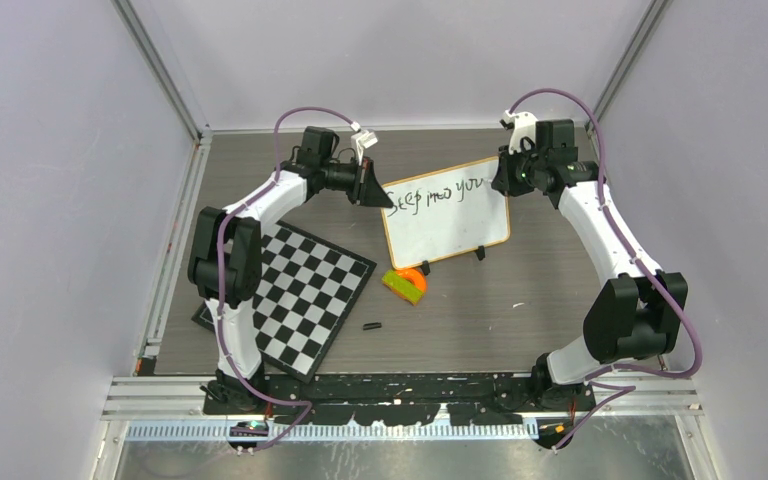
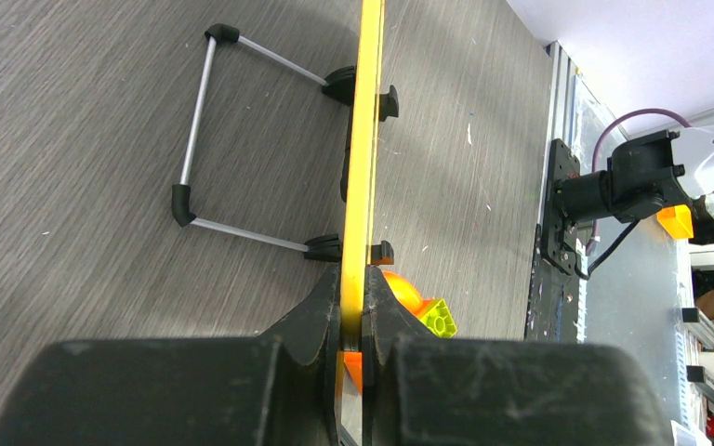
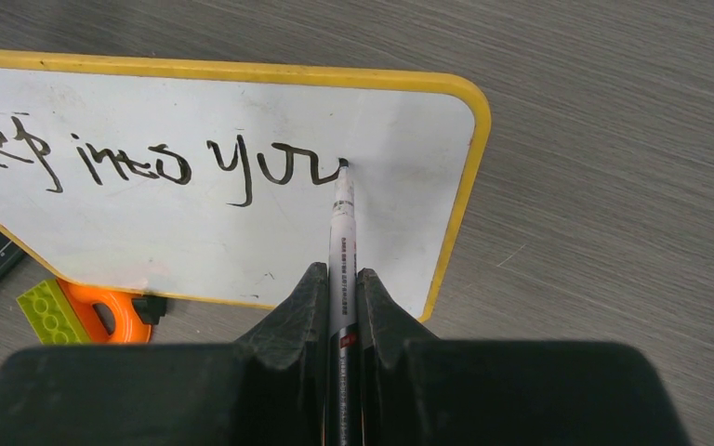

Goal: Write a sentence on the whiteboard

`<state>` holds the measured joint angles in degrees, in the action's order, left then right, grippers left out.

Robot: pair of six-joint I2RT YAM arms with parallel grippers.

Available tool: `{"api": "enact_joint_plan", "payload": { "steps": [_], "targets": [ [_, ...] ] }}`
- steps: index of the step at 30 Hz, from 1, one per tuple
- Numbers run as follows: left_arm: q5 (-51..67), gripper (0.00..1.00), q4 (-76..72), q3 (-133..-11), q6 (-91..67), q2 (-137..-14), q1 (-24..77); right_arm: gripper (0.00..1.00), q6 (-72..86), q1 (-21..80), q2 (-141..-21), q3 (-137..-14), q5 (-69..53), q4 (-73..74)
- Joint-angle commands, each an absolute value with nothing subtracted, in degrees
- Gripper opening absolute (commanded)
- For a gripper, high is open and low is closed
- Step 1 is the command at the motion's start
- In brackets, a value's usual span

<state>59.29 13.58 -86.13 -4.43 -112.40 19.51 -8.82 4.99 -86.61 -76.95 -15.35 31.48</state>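
While the right hand (image 3: 339, 276) pinches the marker (image 3: 342, 223) tight, tip touching the whiteboard (image 1: 447, 225) at the end of "you", the left hand (image 2: 353, 283) clamps shut on the whiteboard's left edge, likely to steady it against pen pressure. Whiteboard stands propped on 2 feet (image 1: 479, 253) on the worktop (image 1: 520, 290). The sentence (image 3: 149, 163) reads "Step into you"; line 2 not yet begun.

Left claw (image 2: 353, 311) closed, right claw (image 3: 342, 293) closed, arms (image 1: 260, 200) outstretched

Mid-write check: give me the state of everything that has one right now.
yellow-framed white whiteboard: standing, edge clamped.
handwritten dark sentence: unfinished, reads "Step into you".
slim white marker pen: uncapped, tip on board.
left gripper: shut on whiteboard.
right gripper: shut on marker.
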Motion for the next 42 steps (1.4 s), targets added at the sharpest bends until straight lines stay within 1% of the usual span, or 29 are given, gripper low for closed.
{"api": "enact_joint_plan", "payload": {
  "steps": [1,14,20,28,42],
  "targets": [
    [57.9,0.00,15.0,-86.7,-0.2,-112.5,20.5,0.00,-8.2,4.7,-86.3,-78.1,-15.8,27.4],
    [57.8,0.00,15.2,-86.7,-0.2,-112.4,20.5,0.00,-9.3,4.7,-85.3,-73.9,-15.7,28.1],
    [57.9,0.00,15.1,-86.9,-0.2,-112.5,20.5,0.00,-10.3,4.7,-84.4,-75.1,-15.3,30.2],
    [58.1,0.00,15.1,-86.8,-0.2,-112.3,20.5,0.00,-11.1,4.7,-83.1,-79.8,-16.9,34.6],
    [58.1,0.00,15.1,-86.9,-0.2,-112.4,20.6,0.00,-10.9,4.6,-85.5,-80.3,-13.0,30.9]
  ]
}}
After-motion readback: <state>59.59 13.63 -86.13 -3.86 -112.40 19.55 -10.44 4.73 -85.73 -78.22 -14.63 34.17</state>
